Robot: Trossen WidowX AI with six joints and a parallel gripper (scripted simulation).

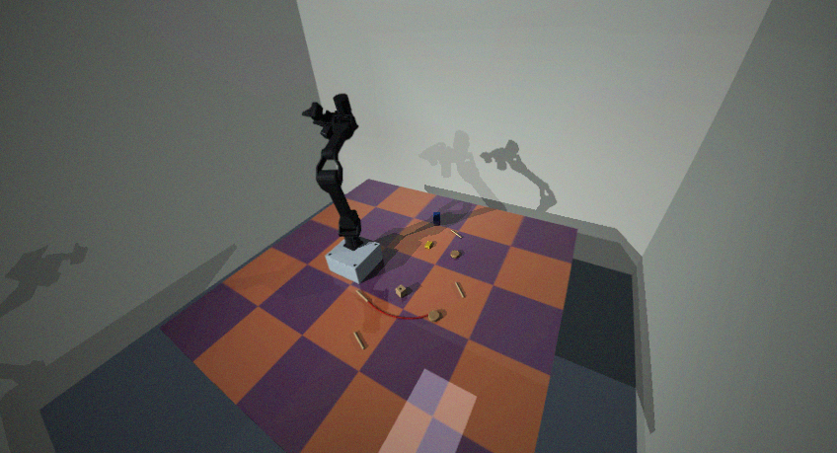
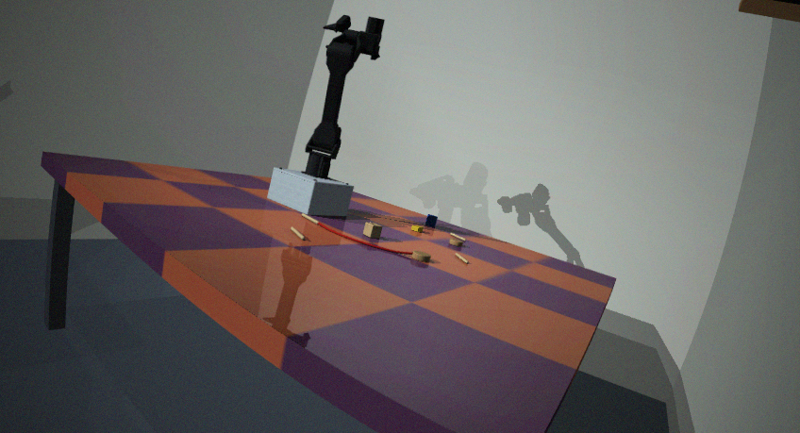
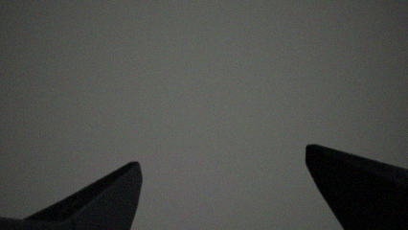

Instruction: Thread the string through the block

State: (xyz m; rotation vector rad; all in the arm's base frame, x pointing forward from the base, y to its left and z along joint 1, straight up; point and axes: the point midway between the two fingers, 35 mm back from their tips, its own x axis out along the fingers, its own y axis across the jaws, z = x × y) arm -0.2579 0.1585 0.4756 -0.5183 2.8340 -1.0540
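Observation:
The string's wooden stick [image 1: 362,296] [image 2: 308,218] lies on the table close to the arm's base. The red string [image 1: 403,318] [image 2: 387,250] curves from it to the round wooden button [image 1: 433,315] [image 2: 421,256]. The small wooden block [image 1: 401,290] [image 2: 372,230] stands on the table beside the curve, on the arm's side; the string passes around it, not through it. A dark spot shows on its upper face in the top view. My gripper [image 3: 223,162] is open and empty, high above the table and far from the stick. The wrist view shows only plain wall between the fingers.
Loose sticks [image 1: 358,339] [image 1: 459,289] [image 1: 456,233] lie around. A second wooden disc [image 1: 455,254] [image 2: 456,241], a yellow piece [image 1: 428,244] [image 2: 416,227] and a dark blue block [image 1: 436,218] [image 2: 431,221] lie farther back. The arm's pale base [image 1: 353,261] [image 2: 294,191] stands near the block.

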